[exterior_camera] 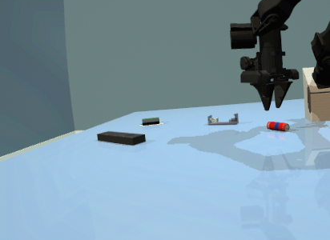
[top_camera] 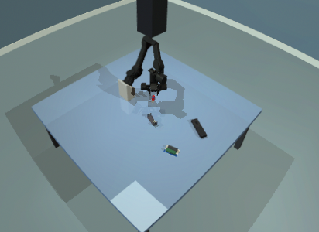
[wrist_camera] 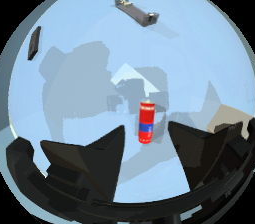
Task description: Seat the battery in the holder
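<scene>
On the desk (exterior_camera: 120,184), toward its far side, the battery (exterior_camera: 278,126) is seen lying on its side, red with a blue band, untouched. Directly above it the gripper (exterior_camera: 272,106) is held pointing down, its fingers partly spread with nothing between them, the tips clear of the battery. The holder (exterior_camera: 223,120) is placed to the left, well apart. Farther left, a small green-topped part (exterior_camera: 150,121) and a black block (exterior_camera: 120,138) are found. A beige box (exterior_camera: 316,94) stands at the right edge.
</scene>
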